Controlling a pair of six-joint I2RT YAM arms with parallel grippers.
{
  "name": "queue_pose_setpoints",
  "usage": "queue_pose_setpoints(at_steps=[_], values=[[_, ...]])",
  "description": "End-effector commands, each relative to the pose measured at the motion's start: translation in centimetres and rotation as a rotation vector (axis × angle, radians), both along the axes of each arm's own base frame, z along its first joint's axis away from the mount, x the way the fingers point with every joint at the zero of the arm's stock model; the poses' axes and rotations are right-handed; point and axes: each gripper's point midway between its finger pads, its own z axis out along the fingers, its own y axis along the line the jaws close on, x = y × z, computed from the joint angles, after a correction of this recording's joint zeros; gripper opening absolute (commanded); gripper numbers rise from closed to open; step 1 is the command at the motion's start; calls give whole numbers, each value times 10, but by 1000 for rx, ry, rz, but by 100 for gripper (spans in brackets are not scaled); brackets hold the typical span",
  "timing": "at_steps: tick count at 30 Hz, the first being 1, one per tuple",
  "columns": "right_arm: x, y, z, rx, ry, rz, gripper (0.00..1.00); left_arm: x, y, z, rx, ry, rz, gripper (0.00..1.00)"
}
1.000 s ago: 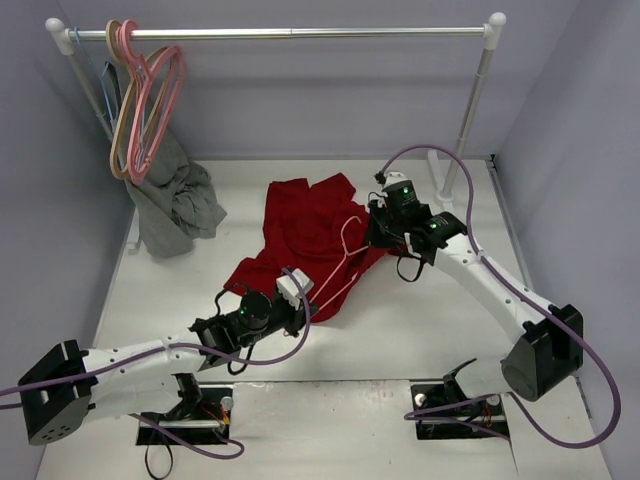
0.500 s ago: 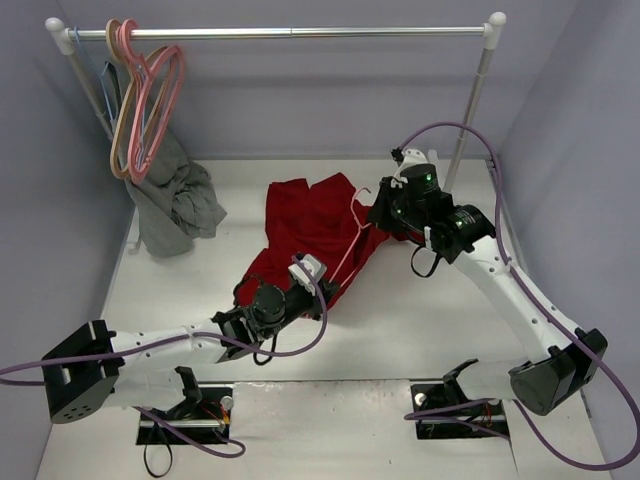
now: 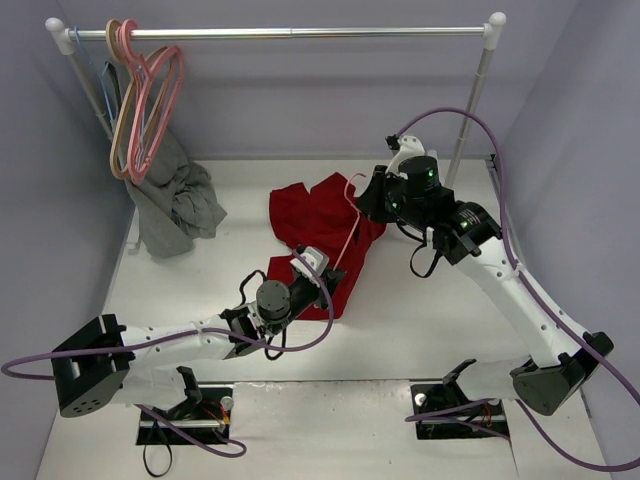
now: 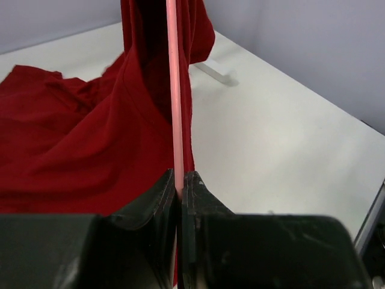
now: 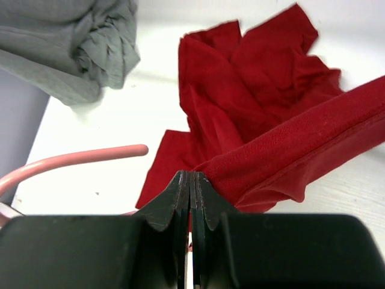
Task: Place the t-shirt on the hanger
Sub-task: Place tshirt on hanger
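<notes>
— Where's the t-shirt?
— Heaped mid-way along the table, one edge lifted.
— And the grips?
— Left wrist view: left gripper pinching the pink hanger. Right wrist view: right gripper clamped on the t-shirt's edge.

t-shirt on table, hanger across it, rail behind
</notes>
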Motion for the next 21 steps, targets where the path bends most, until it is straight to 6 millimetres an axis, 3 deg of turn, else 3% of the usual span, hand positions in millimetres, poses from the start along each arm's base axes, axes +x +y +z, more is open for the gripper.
queue_pose_setpoints(at_steps=[1,5,8,13,14,17,21], values=[[-5,20,39,99,-80,39,0,7,-1,98,-253,-165,34,0],[-9,19,48,119,-122,38,0,10,4,107,-277,-182,52,0],[-12,17,40,84,-111,55,1,6,2,108,-282,-179,26,0],[-13,3,46,-5,-156,59,33,2,-1,109,-299,-169,-2,0],[-15,-2,51,-30,-162,58,48,2,0,109,-301,-169,-2,0],[-12,-19,61,-130,-192,33,59,1,2,110,-307,-171,4,0],[-12,-37,77,-216,-248,40,63,1,4,111,-312,-174,6,0]])
